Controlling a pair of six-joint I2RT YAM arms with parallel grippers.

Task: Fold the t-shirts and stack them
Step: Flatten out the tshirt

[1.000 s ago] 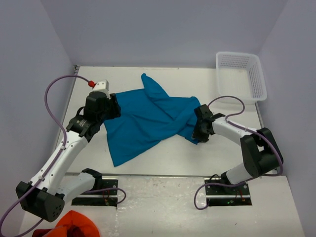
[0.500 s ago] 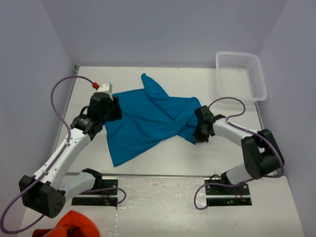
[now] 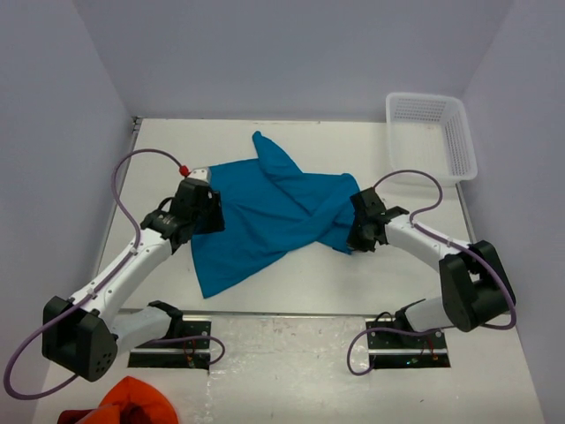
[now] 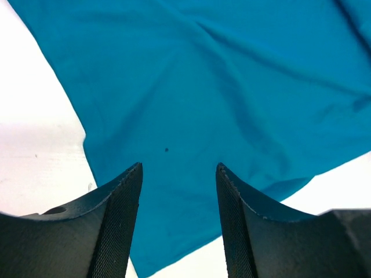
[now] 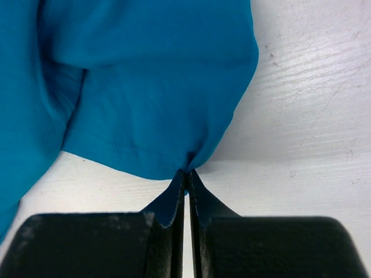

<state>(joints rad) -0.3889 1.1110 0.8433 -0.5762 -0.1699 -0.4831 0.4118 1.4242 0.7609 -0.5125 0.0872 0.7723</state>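
A teal-blue t-shirt point(image 3: 265, 212) lies crumpled and partly twisted across the middle of the white table point(image 3: 291, 283). My left gripper point(image 3: 208, 212) hovers over the shirt's left edge. In the left wrist view it point(image 4: 179, 168) is open, with the shirt point(image 4: 203, 87) spread below the fingers and nothing between them. My right gripper point(image 3: 358, 231) sits at the shirt's right end. In the right wrist view it point(image 5: 186, 172) is shut, pinching a small fold of the shirt's hemmed edge point(image 5: 145, 87) just above the table.
A white plastic basket point(image 3: 430, 132) stands at the back right corner. An orange-red bunched cloth point(image 3: 132, 402) lies at the near left, beside the left arm's base. Purple walls close in the table on three sides.
The right gripper has shut on the shirt's right edge. The left gripper has moved down, over the shirt's left edge, still open.
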